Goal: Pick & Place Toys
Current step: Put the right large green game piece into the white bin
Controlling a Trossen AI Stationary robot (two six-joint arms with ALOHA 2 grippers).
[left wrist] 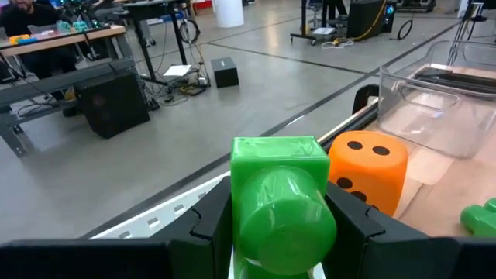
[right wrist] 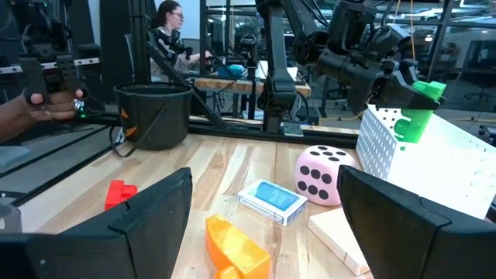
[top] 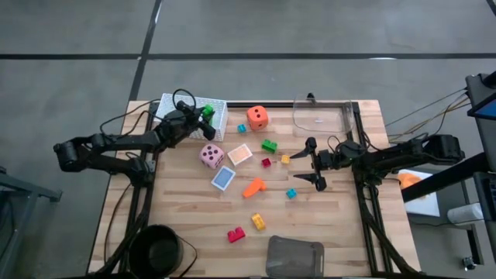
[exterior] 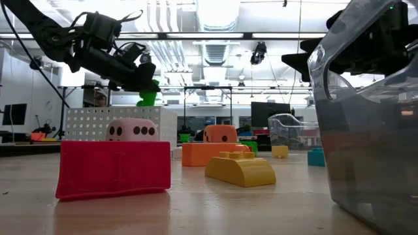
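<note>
My left gripper (top: pixel 203 116) is shut on a green brick (left wrist: pixel 279 194), held above the white perforated basket (top: pixel 192 110) at the table's far left. In the low view the brick (exterior: pixel 147 98) shows above the basket (exterior: pixel 117 121). My right gripper (top: pixel 314 163) is open and empty, raised over the table right of centre. Its fingers point toward the loose toys. An orange die (top: pixel 258 118), pink die (top: pixel 211 156), peach card (top: pixel 240 153), blue card (top: pixel 223 178) and several small bricks lie on the table between the arms. My left gripper pinches the green brick between its two fingers (left wrist: pixel 209 225), on two opposite sides (left wrist: pixel 240 209). The fingers come from the table's left, slanting down. The brick is lifted clear above the basket, its round stud facing the wrist camera.
A clear plastic container (top: pixel 322 116) stands at the far right. A grey tray (top: pixel 294 256) lies at the near edge, and a black bucket (top: pixel 159 248) stands at the near left corner. An orange brick (top: pixel 253 187), a teal brick (top: pixel 291 193), a yellow brick (top: pixel 258 222) and a red brick (top: pixel 236 234) lie toward the near side. A person (right wrist: pixel 170 31) sits beyond the table.
</note>
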